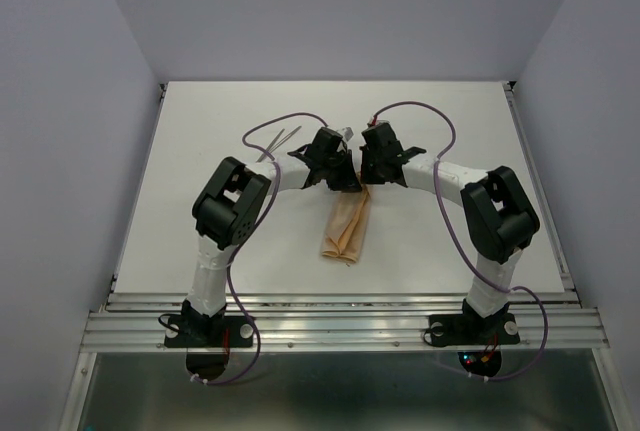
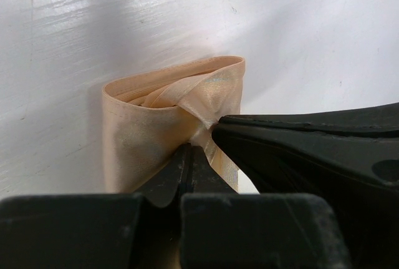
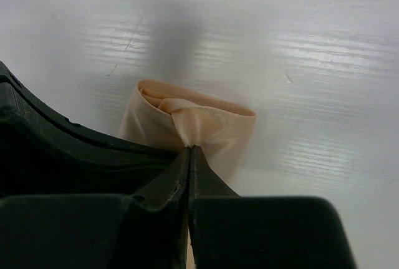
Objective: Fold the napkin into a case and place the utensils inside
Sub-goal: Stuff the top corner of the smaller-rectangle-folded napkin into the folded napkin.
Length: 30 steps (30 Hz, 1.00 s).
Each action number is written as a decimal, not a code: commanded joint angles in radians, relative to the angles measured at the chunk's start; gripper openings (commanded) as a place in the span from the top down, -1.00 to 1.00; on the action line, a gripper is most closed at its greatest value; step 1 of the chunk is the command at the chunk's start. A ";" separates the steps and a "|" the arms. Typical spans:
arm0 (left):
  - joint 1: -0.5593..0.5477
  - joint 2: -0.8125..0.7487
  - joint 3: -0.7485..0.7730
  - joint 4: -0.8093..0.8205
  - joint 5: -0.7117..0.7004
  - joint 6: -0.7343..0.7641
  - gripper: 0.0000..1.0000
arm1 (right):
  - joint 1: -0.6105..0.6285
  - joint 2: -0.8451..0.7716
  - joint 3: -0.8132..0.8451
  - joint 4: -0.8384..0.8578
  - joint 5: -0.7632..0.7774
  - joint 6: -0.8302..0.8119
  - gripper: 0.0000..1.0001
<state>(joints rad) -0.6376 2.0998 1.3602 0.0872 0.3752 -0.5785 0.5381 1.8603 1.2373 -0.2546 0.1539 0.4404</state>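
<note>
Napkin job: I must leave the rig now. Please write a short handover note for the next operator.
Left gripper: shut, pinching the far open end of the peach-orange cloth napkin.
Right gripper: shut on the same end, right beside it.
Done: napkin folded into a narrow case, lying on the white table between the arms.
Thin silver metal utensils: on the table beyond the left gripper, outside the case.
Left to do: put the utensils inside.

We see a white bench carrying two things: the narrow peach-orange case lying lengthwise near its middle, and the thin silver utensils farther back — to the left, apart from it.
</note>
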 commanded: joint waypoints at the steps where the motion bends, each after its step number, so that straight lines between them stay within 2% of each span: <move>1: 0.001 0.012 0.043 0.034 0.024 -0.004 1.00 | 0.008 -0.030 0.034 0.018 -0.002 0.003 0.99; 19: 0.001 0.043 0.076 0.075 0.056 -0.032 1.00 | 0.008 -0.036 0.033 0.026 -0.033 0.024 0.99; 30: 0.006 -0.099 -0.038 0.086 0.047 -0.040 1.00 | 0.008 -0.006 0.031 0.028 -0.019 0.043 0.99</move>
<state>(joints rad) -0.6373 2.1189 1.3594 0.1436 0.4141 -0.6228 0.5377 1.8591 1.2373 -0.2539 0.1390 0.4656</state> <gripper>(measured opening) 0.026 0.018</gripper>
